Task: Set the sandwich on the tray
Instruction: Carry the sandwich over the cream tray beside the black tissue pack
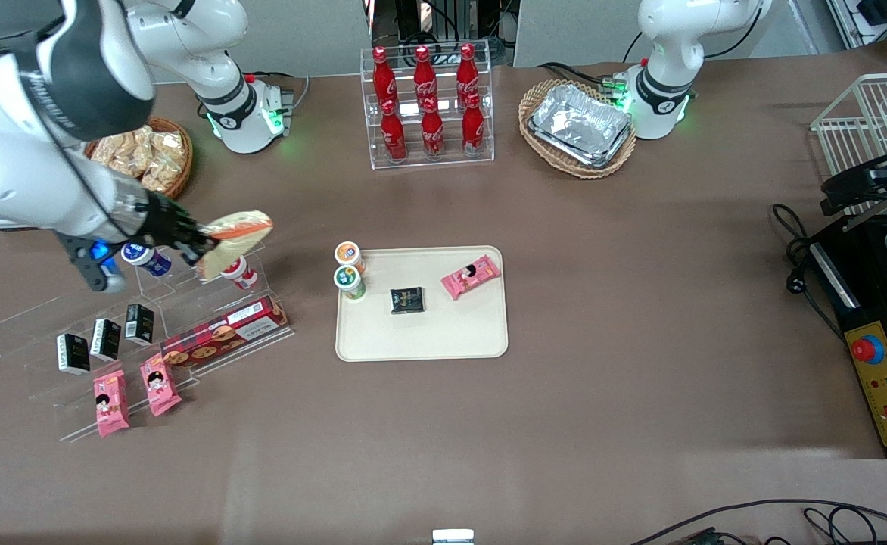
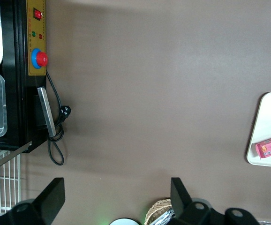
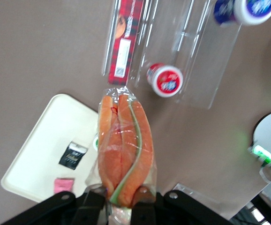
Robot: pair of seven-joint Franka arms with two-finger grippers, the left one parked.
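Sandwich (image 1: 235, 233): wrapped wedge, held above the clear display stand (image 1: 148, 333), off the worktop (image 1: 640, 378). End effector (image 1: 200, 244): clamped on the sandwich's wide end, fingers (image 3: 145, 206) pressing both faces. Tray (image 1: 428, 341): cream, at 3 o'clock from the sandwich in front view, well apart; carries two small cups (image 1: 349, 270), a black packet (image 1: 406, 300) and a pink packet (image 1: 471, 276).

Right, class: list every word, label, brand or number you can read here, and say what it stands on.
"Coca-Cola" script, only faintly legible: red bottles in the clear rack.
Red biscuit box: print too blurred to read.
Pink packet and black packet on the tray: unreadable.
Sandwich, held by the gripper: no readable label.
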